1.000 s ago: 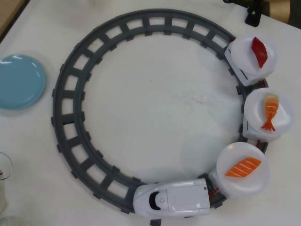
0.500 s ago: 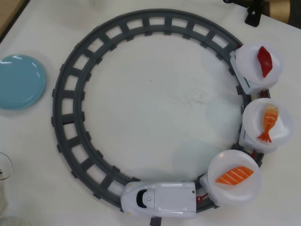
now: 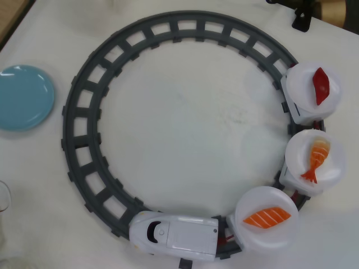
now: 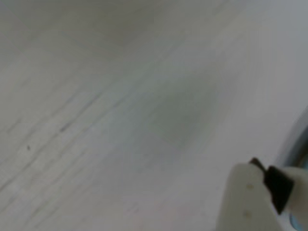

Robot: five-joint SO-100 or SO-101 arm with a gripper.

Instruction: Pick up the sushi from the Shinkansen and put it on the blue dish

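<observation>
Blurred white plastic claw [image 4: 262,192], grip unclear, over pale scuffed table [image 4: 120,110]; striped sushi [image 3: 267,217] plated.

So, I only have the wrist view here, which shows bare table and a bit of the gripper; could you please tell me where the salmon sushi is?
Observer: In the overhead view the salmon sushi lies on the white plate of the car right behind the Shinkansen, at the bottom of the track loop.
Operator: Thank you. And where is the blue dish?
Observer: The blue dish sits empty at the left edge, outside the loop.
Operator: Is anything else riding the train?
Observer: Yes, a shrimp piece and a dark-red tuna piece sit on the next two plates, up the right side.
</observation>
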